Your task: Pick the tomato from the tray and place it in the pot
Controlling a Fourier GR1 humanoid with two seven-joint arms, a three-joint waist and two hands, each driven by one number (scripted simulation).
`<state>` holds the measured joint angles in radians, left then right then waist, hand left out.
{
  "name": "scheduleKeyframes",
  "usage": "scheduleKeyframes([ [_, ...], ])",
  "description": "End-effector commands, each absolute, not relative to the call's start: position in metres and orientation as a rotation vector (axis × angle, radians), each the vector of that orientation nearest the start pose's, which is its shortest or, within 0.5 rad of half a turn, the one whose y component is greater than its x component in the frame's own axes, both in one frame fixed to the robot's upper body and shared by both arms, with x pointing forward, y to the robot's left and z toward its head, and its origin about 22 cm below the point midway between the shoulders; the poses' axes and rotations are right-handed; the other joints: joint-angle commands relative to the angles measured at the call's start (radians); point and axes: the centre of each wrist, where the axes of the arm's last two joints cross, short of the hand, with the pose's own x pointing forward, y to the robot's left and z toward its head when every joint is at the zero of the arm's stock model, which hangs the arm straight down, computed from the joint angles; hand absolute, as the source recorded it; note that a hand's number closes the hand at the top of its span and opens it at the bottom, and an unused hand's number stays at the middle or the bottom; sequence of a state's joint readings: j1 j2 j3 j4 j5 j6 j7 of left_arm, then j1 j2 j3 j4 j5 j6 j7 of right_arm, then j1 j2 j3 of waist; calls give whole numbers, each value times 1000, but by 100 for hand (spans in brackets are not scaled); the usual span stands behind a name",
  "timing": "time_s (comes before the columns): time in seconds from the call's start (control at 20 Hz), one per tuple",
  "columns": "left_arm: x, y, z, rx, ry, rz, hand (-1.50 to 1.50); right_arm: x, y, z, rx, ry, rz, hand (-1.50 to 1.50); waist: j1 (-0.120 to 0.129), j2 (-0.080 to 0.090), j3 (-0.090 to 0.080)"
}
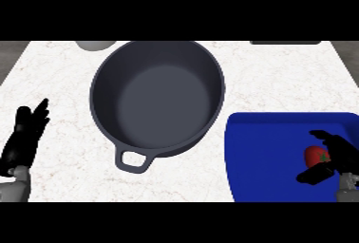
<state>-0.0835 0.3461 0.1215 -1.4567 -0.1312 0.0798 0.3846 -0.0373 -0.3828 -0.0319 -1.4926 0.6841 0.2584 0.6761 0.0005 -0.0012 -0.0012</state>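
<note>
Pot (157,97): dark grey, oval, w/ loop handle on its near rim, nothing inside; sits up and to the left of the right hand (335,159), well apart from it. Blue tray (270,161) lies under that hand, on the white marbled worktop (280,80). Only thing in the tray is the tomato (315,155): red, roundish, small green stem mark showing, mostly covered on its right side by the hand. Right hand comes in from the lower edge at far right, fingers open just above the tomato and thumb below it; looks like it's not yet closed round the tomato, though actual contact is hard to confirm from this angle. Left hand (24,135) rests at the left edge, fingers straight, pointing up, pressed together, holding nothing, well left of the pot.
</note>
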Motion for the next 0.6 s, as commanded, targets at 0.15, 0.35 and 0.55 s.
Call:
scheduleKeyframes([
  [0.15,259,345,20,532,-1173,-88,0,248,-343,16,-969,-691,732,150,0,1,1],
  [0.35,262,342,20,536,-1166,-90,0,245,-324,20,-1051,-742,752,150,-2,1,1],
  [0.55,258,347,30,530,-1146,-102,0,250,-304,35,-1096,-787,742,150,0,0,1],
])
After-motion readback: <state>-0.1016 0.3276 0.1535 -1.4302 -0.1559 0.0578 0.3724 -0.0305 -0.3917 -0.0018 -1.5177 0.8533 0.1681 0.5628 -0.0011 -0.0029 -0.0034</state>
